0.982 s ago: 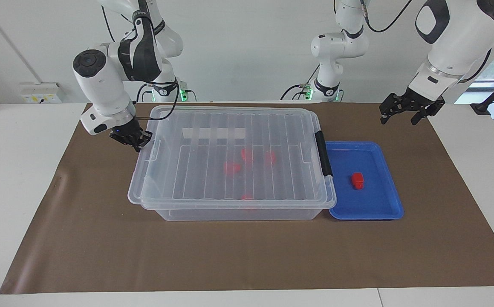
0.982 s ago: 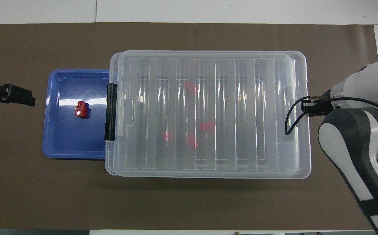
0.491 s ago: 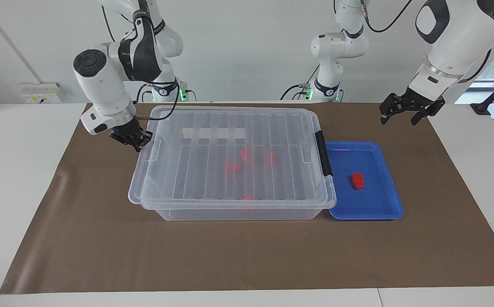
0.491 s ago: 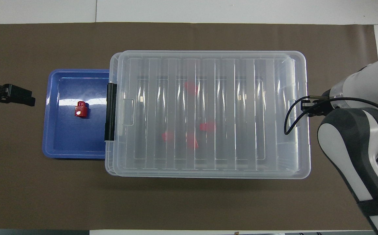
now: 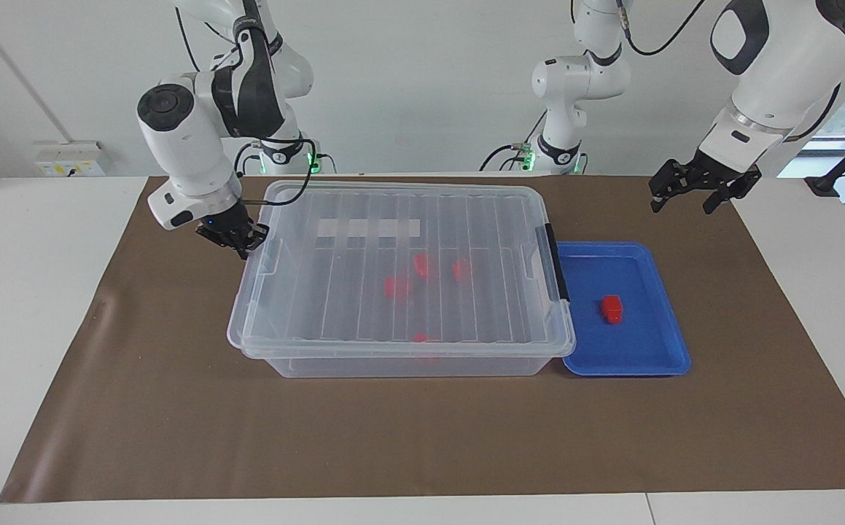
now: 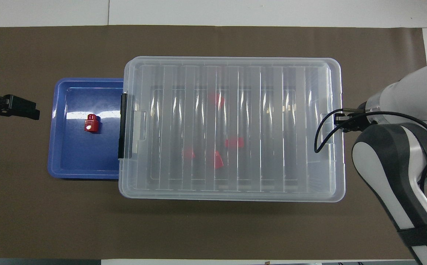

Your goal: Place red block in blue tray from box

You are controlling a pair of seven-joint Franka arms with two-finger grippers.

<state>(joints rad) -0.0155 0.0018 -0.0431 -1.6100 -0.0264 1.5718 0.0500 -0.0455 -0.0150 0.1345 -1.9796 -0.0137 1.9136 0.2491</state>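
facing view: right gripper (image 5: 236,240) is sitting at the lid edge of the box (image 5: 400,350), at the right arm's end of the tabletop (image 5: 138,423)
right gripper state: fingertips are meeting, shut; it is touching or nipping the lid rim there, can't tell which, so not calling it a grip
left gripper: left gripper (image 5: 692,195) is hanging open and empty over the tabletop, past the tray toward the left arm's end; this arm is waiting
red block: one red block (image 5: 611,308) is lying in the blue tray (image 5: 666,321), roughly mid-tray, on its side
more blocks: four other red blocks (image 5: 397,286) are sitting inside the box under the ribbed clear lid, clustered near the middle
tray vs box: tray is butting against the latch end of the box, at the left arm's end
key relation: lid's long axis is running along the tabletop from one arm's end to the other; right gripper is working the short end away from the black latch (image 5: 555,262)
nearer arm: right arm is on the lid; left arm is the one closer to the tray and the latch
judgement: block looks delivered, lid looks to be going back on; seating it square is the remaining concern
overhead check: lid outline is lining up with the box rim
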